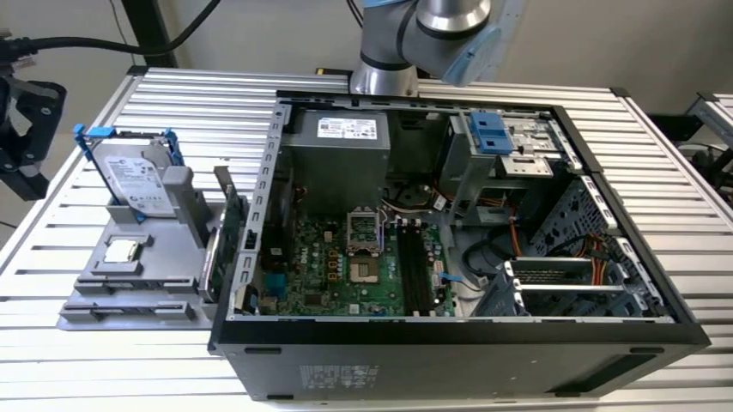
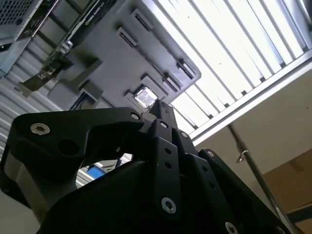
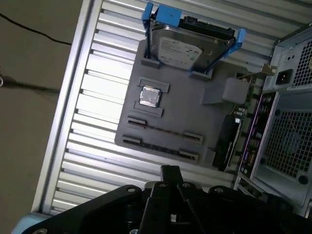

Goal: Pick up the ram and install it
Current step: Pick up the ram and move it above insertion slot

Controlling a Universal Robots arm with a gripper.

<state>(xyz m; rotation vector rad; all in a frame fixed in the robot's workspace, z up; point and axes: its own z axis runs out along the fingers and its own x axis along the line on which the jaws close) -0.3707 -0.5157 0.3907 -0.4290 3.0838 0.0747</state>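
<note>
The ram [image 3: 163, 130] is a long thin strip lying edge-on between two clips of the grey parts holder [image 3: 180, 105]. That holder stands on the slatted table at the exterior view's left, beside the open computer case [image 1: 458, 335]. The black memory slots [image 1: 414, 270] run along the green motherboard [image 1: 332, 266] inside the case. My gripper [image 3: 169, 170] hangs well above the holder's near edge, apart from the ram. Its black fingertips [image 2: 158, 109] look pressed together with nothing between them.
The holder also carries a silver hard drive in a blue frame [image 3: 187, 44], a square processor chip [image 3: 149, 96] and a green expansion card [image 1: 229, 227] standing on edge next to the case wall. The arm's base [image 1: 384, 73] stands behind the case. The table edge [image 3: 63, 122] runs close by.
</note>
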